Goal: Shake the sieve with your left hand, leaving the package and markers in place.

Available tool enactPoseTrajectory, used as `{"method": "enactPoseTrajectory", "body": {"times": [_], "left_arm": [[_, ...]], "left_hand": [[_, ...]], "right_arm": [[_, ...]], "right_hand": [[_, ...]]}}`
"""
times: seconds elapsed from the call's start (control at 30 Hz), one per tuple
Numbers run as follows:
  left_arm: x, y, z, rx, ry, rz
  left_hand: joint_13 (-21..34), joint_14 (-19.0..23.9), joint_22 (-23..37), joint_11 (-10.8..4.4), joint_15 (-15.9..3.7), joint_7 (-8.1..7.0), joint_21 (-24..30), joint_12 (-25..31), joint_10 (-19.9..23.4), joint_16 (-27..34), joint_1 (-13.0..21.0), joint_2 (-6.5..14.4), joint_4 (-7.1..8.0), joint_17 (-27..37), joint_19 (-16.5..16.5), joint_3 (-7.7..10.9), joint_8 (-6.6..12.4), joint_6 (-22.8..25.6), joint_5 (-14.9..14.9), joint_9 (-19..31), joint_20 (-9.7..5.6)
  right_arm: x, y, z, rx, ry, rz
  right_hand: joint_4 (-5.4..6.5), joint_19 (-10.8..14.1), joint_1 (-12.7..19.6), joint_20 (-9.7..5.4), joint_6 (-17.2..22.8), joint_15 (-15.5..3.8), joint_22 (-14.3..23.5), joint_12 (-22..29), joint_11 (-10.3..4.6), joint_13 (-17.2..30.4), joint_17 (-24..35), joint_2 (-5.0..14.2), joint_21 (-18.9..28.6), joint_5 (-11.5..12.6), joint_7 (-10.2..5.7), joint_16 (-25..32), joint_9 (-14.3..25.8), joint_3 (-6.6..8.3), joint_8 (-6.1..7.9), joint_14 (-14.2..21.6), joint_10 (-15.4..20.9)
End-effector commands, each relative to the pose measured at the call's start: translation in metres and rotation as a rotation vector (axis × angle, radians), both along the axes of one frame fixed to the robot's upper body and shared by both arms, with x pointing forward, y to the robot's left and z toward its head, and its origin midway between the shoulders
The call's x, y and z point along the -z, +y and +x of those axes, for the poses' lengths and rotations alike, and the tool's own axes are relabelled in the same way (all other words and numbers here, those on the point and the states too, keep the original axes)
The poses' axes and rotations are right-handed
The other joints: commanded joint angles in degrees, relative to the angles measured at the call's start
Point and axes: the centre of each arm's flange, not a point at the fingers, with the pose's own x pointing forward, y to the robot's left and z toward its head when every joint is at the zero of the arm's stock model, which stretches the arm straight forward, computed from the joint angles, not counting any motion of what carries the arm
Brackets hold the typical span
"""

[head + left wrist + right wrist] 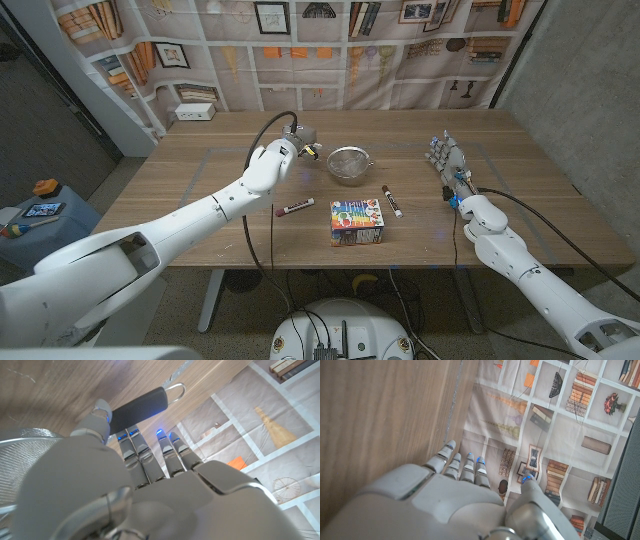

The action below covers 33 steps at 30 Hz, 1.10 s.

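Head view: my left hand (296, 140) is at the round metal mesh sieve (348, 163) in the frame's centre, colourful cardboard package (357, 222) and two markers (296, 209) just below it, untouched.

Left wrist view: fingers (131, 446) reach the sieve's black handle (139, 407); can't tell if they grip it, so I'd say the shake isn't started.

Right wrist view: my right hand (465, 495) is empty, fingers straight.

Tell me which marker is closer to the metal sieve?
The white marker with dark ends, right of the colourful package. The dark red marker lies farther left.

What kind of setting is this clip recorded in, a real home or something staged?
Probably a staged lab or test room: the bookshelves behind the wooden table are a printed backdrop that hangs in creases, bare grey walls stand at either side, and tape lines mark the tabletop around the sieve.
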Motion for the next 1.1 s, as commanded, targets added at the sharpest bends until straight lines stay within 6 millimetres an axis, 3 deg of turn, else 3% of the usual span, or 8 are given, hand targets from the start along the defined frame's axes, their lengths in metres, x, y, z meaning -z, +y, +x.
{"method": "enactPoseTrajectory", "body": {"times": [0.03,0.53,1.1], "left_arm": [[0.002,0.002,-0.003,-0.113,0.002,-0.092],[0.008,-0.001,-0.007,-0.117,-0.011,-0.136],[-0.023,-0.006,-0.028,-0.064,-0.115,-0.168]], "left_hand": [[0.28,0.71,0.26,-0.76,-9.45,-1.78,0.39,0.34,0.77,0.07,2.64,3.47,0.05,0.32,0.39,-0.26,0.47,7.53,0.32,0.54,0.13],[0.27,1.01,0.27,-0.75,-9.43,-1.48,0.35,0.23,0.49,0.07,2.94,3.61,0.0,0.32,0.39,-0.45,0.33,7.28,0.38,0.49,0.25],[0.28,1.21,0.28,-0.75,-9.42,-1.65,0.34,0.25,0.45,0.03,3.18,3.71,0.01,0.3,0.47,-0.69,0.28,7.32,0.4,0.38,0.29]], "right_arm": [[0.002,-0.002,-0.003,0.001,0.001,0.002],[0.004,-0.005,-0.006,0.001,0.0,0.005],[0.006,-0.004,-0.007,-0.002,-0.004,0.006]], "right_hand": [[-0.06,0.09,-0.48,-0.1,0.4,0.11,0.27,0.12,0.24,0.16,-0.02,0.12,0.06,-0.17,-0.02,0.59,0.13,0.42,0.15,0.1,0.37],[-0.16,0.12,-0.51,-0.05,0.43,0.2,0.27,0.14,0.23,0.16,-0.03,0.13,0.07,-0.17,-0.05,0.65,0.13,0.49,0.15,0.1,0.4],[-0.22,0.12,-0.6,-0.03,0.46,0.23,0.27,0.13,0.18,0.16,-0.04,0.11,0.07,-0.19,-0.06,0.68,0.13,0.55,0.14,0.06,0.36]]}}
